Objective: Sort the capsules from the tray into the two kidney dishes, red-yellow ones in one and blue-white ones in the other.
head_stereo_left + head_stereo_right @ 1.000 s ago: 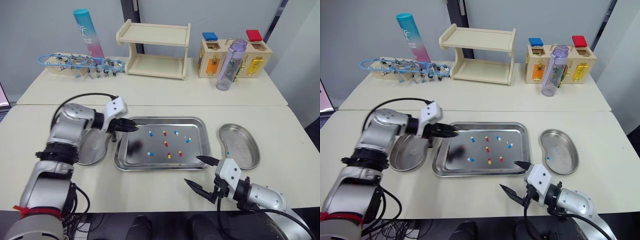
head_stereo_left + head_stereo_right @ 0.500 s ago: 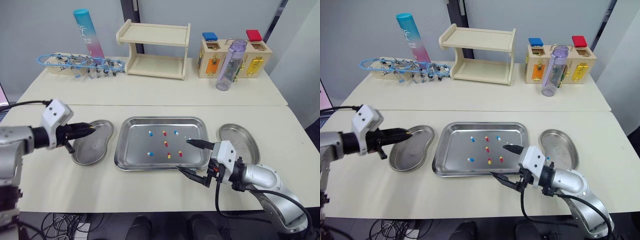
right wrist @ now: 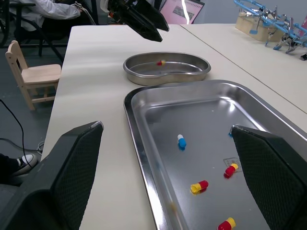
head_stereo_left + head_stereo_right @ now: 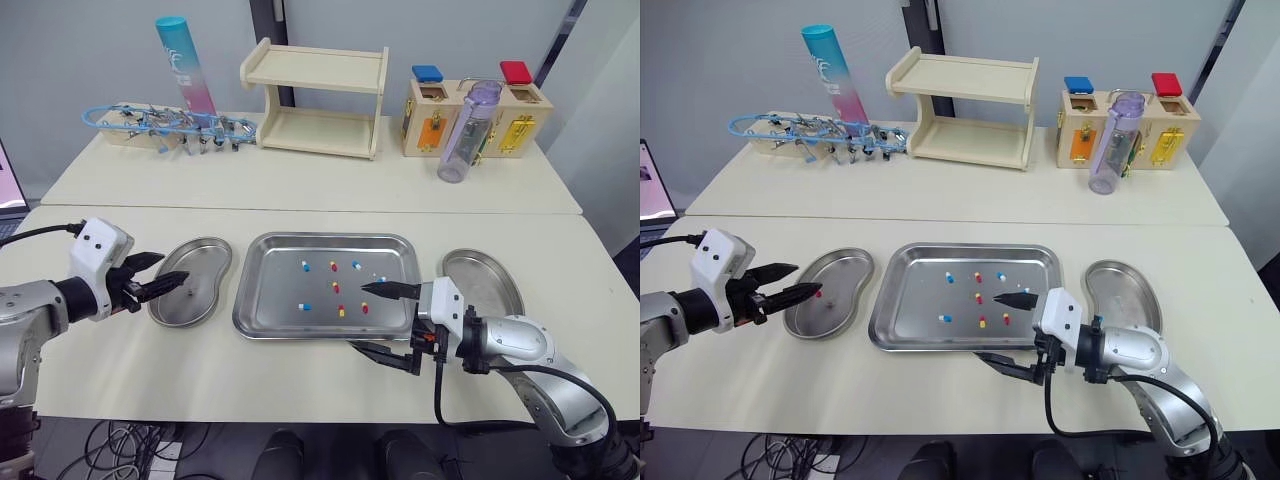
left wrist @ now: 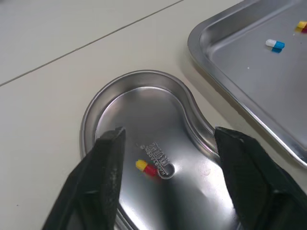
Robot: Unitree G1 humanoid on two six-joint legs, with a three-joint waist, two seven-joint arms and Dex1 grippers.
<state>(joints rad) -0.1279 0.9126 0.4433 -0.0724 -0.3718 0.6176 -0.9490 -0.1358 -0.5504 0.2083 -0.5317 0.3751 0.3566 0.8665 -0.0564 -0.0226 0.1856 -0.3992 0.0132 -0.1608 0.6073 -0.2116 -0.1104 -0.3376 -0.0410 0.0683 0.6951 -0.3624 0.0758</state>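
Sorting capsules: one red-yellow capsule (image 5: 146,167) lies flat in the left kidney dish (image 4: 205,246); one blue-white capsule is in the right one; the other capsules (image 4: 337,288) are in the tray (image 4: 268,300).
Embossed stamp (image 5: 159,153) on the dish floor, not legible; the capsule's red end is nearest it. Tray capsules lie flat, long axes pointing mixed ways. Left gripper (image 4: 173,268) hovers over that dish, fingers spread, empty. Right gripper (image 4: 358,318) at the tray's near edge, fingers very wide, empty. Right kidney dish (image 4: 492,270) just beside the tray.
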